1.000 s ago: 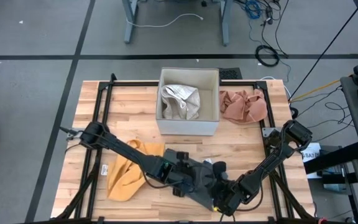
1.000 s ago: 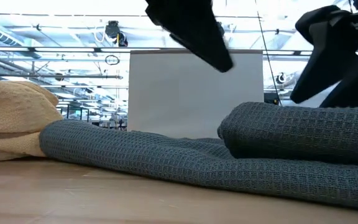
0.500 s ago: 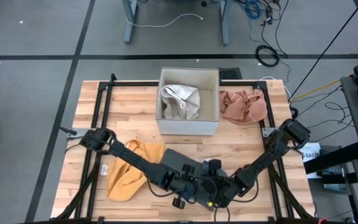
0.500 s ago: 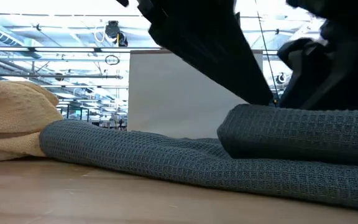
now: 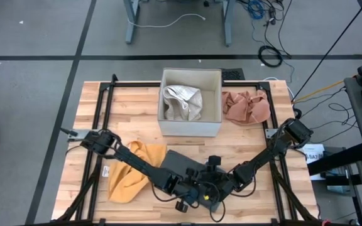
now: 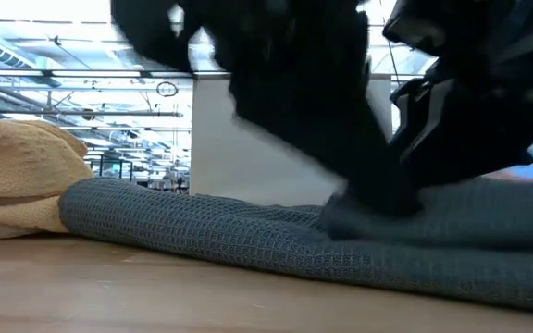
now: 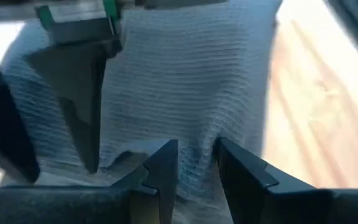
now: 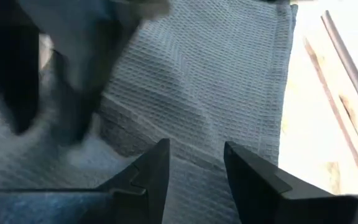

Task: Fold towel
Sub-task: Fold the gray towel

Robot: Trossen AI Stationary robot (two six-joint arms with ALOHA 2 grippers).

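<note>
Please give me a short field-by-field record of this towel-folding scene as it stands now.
towel in work: grey waffle towel, partly folded, near the table's front edge
left end effector: down on the grey towel, its fingers part open
right end effector: over the same towel, fingers closed on it
other cloths: yellow towel front left; pink cloth back right
box: white, holds pale cloth

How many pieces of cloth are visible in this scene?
4: a grey waffle towel under both grippers at the table's near edge, a yellow cloth to its left, a whitish cloth in the box, a pink cloth beside it. More may be hidden.
</note>
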